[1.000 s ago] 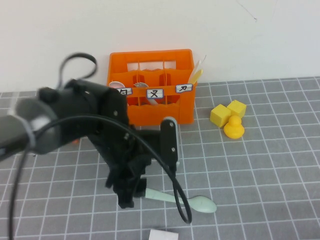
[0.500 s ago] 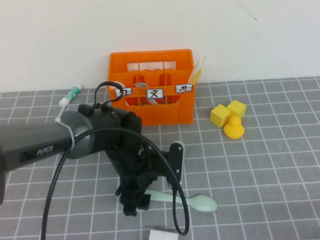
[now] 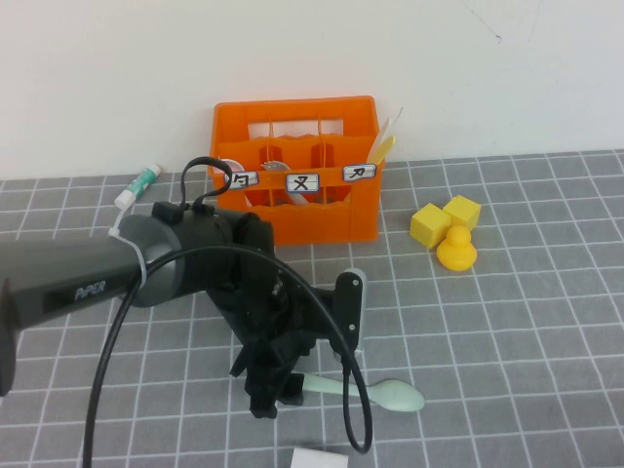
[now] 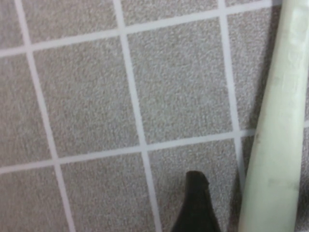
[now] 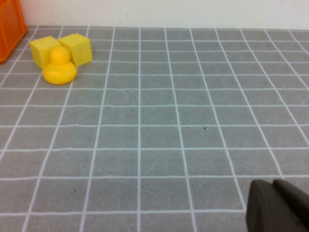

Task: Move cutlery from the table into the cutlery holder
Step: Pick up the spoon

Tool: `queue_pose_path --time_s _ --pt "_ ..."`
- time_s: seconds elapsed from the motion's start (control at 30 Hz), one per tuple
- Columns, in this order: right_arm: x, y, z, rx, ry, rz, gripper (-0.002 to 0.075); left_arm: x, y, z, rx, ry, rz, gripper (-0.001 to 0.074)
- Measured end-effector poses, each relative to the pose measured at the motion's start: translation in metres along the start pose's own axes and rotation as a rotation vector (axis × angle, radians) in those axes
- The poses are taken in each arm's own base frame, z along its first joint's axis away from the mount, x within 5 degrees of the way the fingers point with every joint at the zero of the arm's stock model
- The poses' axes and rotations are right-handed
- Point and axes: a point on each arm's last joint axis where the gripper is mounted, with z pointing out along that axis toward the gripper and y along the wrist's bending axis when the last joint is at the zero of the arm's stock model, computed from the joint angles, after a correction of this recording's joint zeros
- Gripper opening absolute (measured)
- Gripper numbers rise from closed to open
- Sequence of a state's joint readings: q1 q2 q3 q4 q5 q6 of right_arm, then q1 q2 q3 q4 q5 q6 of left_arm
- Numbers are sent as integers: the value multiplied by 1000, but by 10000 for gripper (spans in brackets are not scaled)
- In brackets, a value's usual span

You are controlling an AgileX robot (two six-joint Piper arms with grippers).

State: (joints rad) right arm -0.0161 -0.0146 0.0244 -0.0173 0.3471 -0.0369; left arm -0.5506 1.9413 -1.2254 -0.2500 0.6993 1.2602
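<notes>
- The mint-green plastic spoon (image 3: 366, 392) is lying flat on the grey gridded table (image 3: 546, 331) at lower centre; it looks light, stiff and slippery, best pinched across its slim handle.
- The left gripper (image 3: 271, 390), fingers spread wide, is straddling the handle end, one fingertip (image 4: 195, 205) just beside it.
- The right gripper (image 5: 277, 205) is hovering over bare table at the right; it is shut and empty.
- The bright orange plastic cutlery holder (image 3: 292, 210) is waiting at upper centre.

From up high on the robot's side, one camera looks down across the table (image 3: 546, 322) toward the wall. The left wrist camera stares straight down, very close. The right wrist camera sits low, sharing the yellow duck (image 5: 59, 70) with the high view.
</notes>
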Motion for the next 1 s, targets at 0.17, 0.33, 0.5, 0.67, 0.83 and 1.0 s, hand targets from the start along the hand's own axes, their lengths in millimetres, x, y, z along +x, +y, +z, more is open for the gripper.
queue_pose_path --time_s 0.17,0.33,0.5,0.67,0.83,1.0 --pt "0 0 0 0 0 0 -3 -4 -2 2 9 -3 30 462" --pt "0 0 0 0 0 0 -3 -8 -7 3 29 7 77 365" --pt "0 0 0 0 0 0 -3 -14 -13 4 58 32 122 206" --pt "0 0 0 0 0 0 -3 -18 -15 4 47 63 129 180" --pt "0 0 0 0 0 0 -3 -21 -17 2 21 81 77 180" --pt "0 0 0 0 0 0 -3 -23 -19 -8 10 48 -9 180"
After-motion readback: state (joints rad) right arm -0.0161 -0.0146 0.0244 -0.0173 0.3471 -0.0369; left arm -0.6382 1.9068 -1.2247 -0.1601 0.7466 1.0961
